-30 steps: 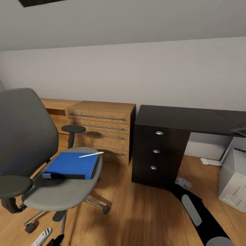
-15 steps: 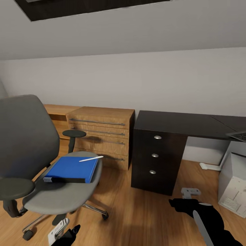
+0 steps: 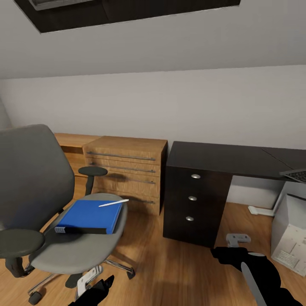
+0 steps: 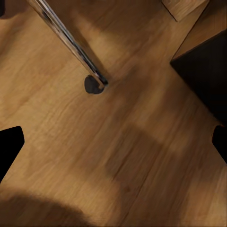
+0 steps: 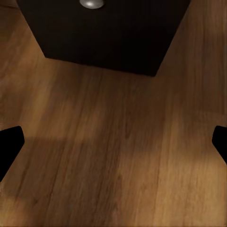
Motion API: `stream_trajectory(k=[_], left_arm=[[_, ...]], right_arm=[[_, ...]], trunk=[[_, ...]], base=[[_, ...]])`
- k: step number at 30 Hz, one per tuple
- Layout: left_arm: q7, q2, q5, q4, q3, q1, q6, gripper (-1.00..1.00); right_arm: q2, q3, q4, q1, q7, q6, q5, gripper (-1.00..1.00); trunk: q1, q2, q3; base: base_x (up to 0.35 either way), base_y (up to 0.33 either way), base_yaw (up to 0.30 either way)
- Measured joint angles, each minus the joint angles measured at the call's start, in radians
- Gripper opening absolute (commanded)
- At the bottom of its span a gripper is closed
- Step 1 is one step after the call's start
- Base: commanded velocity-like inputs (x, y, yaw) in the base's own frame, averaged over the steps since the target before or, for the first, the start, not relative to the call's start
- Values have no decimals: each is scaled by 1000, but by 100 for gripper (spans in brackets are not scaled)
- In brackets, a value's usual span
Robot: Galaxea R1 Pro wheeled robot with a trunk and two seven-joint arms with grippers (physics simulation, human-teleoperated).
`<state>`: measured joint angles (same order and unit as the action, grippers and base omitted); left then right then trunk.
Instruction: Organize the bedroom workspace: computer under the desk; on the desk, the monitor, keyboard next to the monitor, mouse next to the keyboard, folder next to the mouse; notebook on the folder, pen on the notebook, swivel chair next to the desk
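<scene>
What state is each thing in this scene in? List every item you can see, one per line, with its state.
swivel chair: upright on the floor, apart from the desk
folder: lying flat on the chair seat
pen: lying on the folder
desk: drawers closed
wooden drawer unit: drawers closed
computer: upright on the floor
left gripper: open, empty
right gripper: open, empty

No text, number or brand can be read anywhere here. The computer (image 3: 293,231), standing on the floor beyond and to the right of the right arm's jaws, carries a printed label on its side, but the print is only faint grey lines. The folder (image 3: 88,216) on the swivel chair (image 3: 51,212) has a small striped spine tag, also unreadable.
</scene>
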<state>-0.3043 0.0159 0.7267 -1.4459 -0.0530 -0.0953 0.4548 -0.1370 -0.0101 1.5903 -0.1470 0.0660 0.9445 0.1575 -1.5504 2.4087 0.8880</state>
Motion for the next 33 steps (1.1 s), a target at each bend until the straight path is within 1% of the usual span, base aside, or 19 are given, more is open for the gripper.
stream_trajectory(k=[3, 6, 8, 9, 10, 11, 12, 13, 16, 17, 20, 23, 25, 26, 28, 29, 30, 33], left_arm=[[2, 2, -5, 2, -4, 17, 6, 100], [4, 10, -7, 16, -15, 57, 19, 100], [2, 20, -9, 37, -38, 92, 34, 100], [-7, 30, -9, 67, -66, 131, 49, 100], [-13, 35, -10, 86, -79, 154, 56, 100], [-14, 35, -11, 86, -80, 155, 56, 100], [-20, 38, -11, 106, -91, 177, 61, 100], [-35, 52, -7, 189, -135, 255, 72, 100], [-41, 68, -8, 237, -162, 314, 75, 100], [-41, 68, -9, 238, -162, 314, 75, 100], [-43, 81, -9, 285, -175, 347, 68, 100], [-43, 85, -10, 303, -178, 354, 65, 100], [-43, 88, -6, 339, -182, 364, 58, 100], [-43, 88, -6, 339, -182, 364, 57, 100], [-43, 89, -4, 370, -183, 370, 47, 100], [-43, 90, -3, 382, -183, 372, 41, 100], [-41, 97, -2, 432, -187, 380, 20, 100], [-41, 98, -2, 440, -188, 381, 17, 100]], right_arm=[[0, 0, 4, 0, 0, 3, 0, 100], [1, 1, 7, 0, 0, 6, 0, 100], [1, 1, 8, 0, 0, 7, 0, 100], [1, 1, 10, 0, 0, 8, 0, 100], [1, 1, 11, 0, 0, 9, 0, 100], [1, 1, 11, 0, 0, 9, 0, 100], [1, 1, 13, 1, -1, 9, 0, 100], [0, 0, 17, 0, -1, 9, 0, 100], [0, 0, 18, 0, -1, 9, 1, 100], [0, 0, 18, 0, -1, 9, 1, 100], [0, 1, 19, 0, -1, 10, 1, 100], [1, 1, 19, 0, -1, 10, 1, 100], [1, 1, 19, 0, -1, 10, 2, 100], [1, 1, 19, 0, -1, 10, 2, 100], [1, 1, 19, 0, -1, 10, 2, 100], [1, 1, 19, 0, -1, 10, 2, 100], [1, 3, 19, 0, -1, 5, 2, 100], [2, 4, 19, 0, -1, 6, 2, 100]], trunk=[[12, -21, -9], [23, -42, -19], [31, -56, -25], [34, -63, -29], [38, -70, -32], [42, -77, -35], [46, -84, -38], [50, -91, -41], [61, -112, -50], [65, -119, -53], [77, -140, -63], [88, -161, -72], [96, -175, -79], [100, -182, -82], [107, -196, -88], [111, -203, -90], [115, -210, -93], [126, -231, -103]], base=[[0, 0, 0], [0, 0, 0], [0, 0, -22], [0, 0, -88], [0, 0, -88], [0, 0, -129], [0, 0, -227], [0, 0, -241], [0, 0, -257], [0, 0, -267], [0, 0, -276], [0, 0, -282], [0, 0, -285], [0, 0, -276], [0, 0, -244], [0, 0, -48], [0, 0, -39], [0, 0, -24]])
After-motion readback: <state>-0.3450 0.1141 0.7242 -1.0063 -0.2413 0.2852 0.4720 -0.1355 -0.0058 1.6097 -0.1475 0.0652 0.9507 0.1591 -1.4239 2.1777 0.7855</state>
